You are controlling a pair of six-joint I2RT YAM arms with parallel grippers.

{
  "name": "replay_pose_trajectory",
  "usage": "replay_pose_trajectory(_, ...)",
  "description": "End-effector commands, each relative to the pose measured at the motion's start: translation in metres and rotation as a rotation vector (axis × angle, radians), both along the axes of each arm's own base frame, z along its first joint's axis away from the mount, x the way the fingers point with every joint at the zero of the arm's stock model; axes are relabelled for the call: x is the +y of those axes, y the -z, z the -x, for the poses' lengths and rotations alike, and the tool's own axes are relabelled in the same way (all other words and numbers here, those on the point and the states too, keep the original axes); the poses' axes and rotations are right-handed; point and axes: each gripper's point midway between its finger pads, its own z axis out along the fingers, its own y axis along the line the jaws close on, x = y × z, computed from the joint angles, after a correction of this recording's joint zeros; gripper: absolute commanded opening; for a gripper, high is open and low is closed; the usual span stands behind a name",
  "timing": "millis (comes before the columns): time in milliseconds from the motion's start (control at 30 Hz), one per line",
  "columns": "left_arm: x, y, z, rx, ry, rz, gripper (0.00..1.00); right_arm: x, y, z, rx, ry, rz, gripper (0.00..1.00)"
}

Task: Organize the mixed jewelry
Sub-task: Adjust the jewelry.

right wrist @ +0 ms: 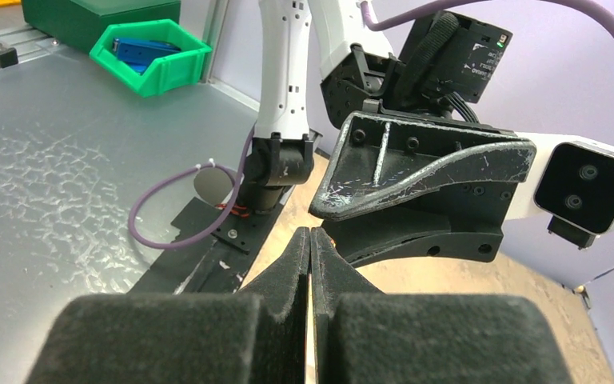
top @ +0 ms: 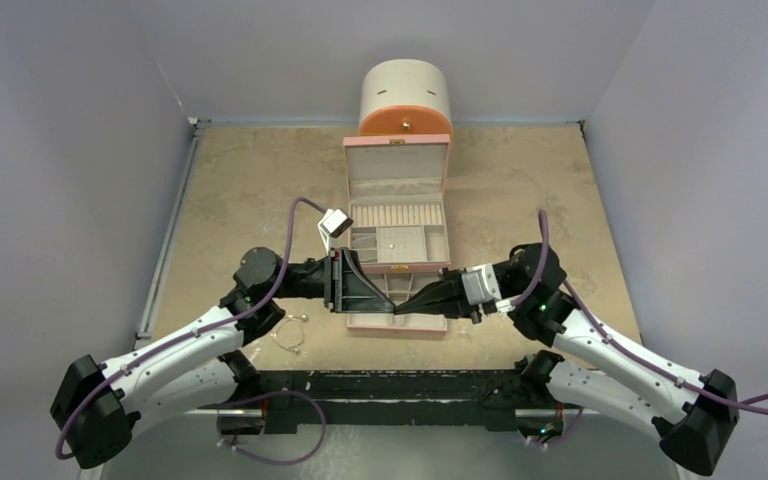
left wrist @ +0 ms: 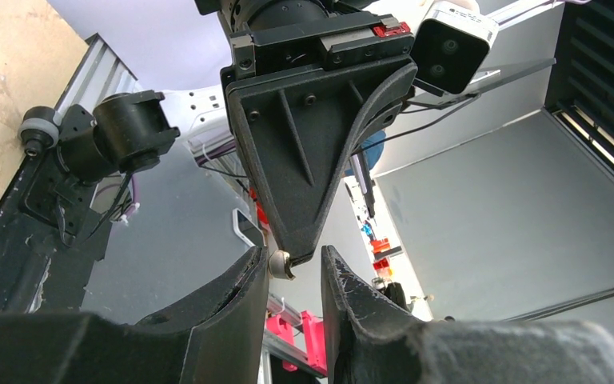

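Observation:
My right gripper (top: 398, 312) is shut, and a tiny round silvery-gold stud (left wrist: 281, 264) sticks out at its tip (left wrist: 297, 245). My left gripper (top: 390, 309) is open, its fingers (left wrist: 240, 296) on either side of that tip, and the stud touches the inner face of one finger. Both tips meet over the front of the open pink jewelry box (top: 397, 148). In the left wrist view my shut right gripper (right wrist: 310, 234) sits between the left gripper's spread fingers (right wrist: 416, 164). A thin silvery wire bangle (top: 290, 336) lies on the table left of the box, under the left arm.
The box's tray has ring rolls and small compartments (top: 397, 243). A round cream-and-orange drawer cabinet (top: 405, 95) stands behind the box at the back wall. The table's left edge has a metal rail (top: 165, 250).

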Motion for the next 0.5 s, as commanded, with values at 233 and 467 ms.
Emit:
replay_pose_trajectory(233, 0.0036, -0.0188, 0.0070, -0.069, 0.012, 0.059, 0.28, -0.0033, 0.0001, 0.0020, -0.021, 0.018, -0.016, 0.00)
replay_pose_trajectory(467, 0.0031, -0.0163, 0.0067, -0.065, 0.008, 0.050, 0.23, -0.0056, -0.0009, 0.0027, -0.014, 0.030, -0.024, 0.00)
